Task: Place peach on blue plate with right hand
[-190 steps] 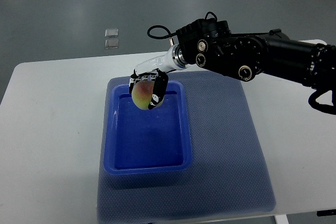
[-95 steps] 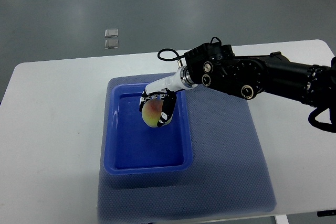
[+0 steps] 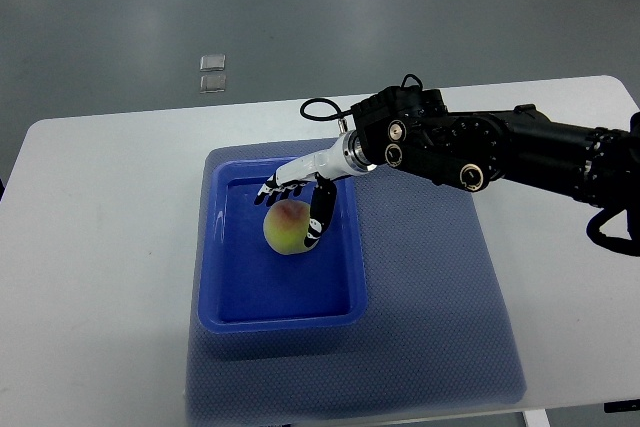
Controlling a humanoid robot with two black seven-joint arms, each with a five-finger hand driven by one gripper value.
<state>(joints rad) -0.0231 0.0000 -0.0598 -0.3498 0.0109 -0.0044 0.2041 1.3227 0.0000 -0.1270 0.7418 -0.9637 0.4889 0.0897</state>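
One peach (image 3: 286, 228), one blue plate (image 3: 281, 315) and one robot hand, the right hand (image 3: 299, 192), show near the middle of the frame, the arm reaching in from the right edge. The plate, a deep rectangular tray on a blue mat (image 3: 430, 307), holds only the peach, lying in its upper half. The fingers (image 3: 275, 187) are spread loosely just above the fruit, with the thumb down its right side, apparently no longer clamping it.

A blue mat (image 3: 440, 327) covers the white table (image 3: 100, 247); two small squares (image 3: 212, 73) lie on the floor.
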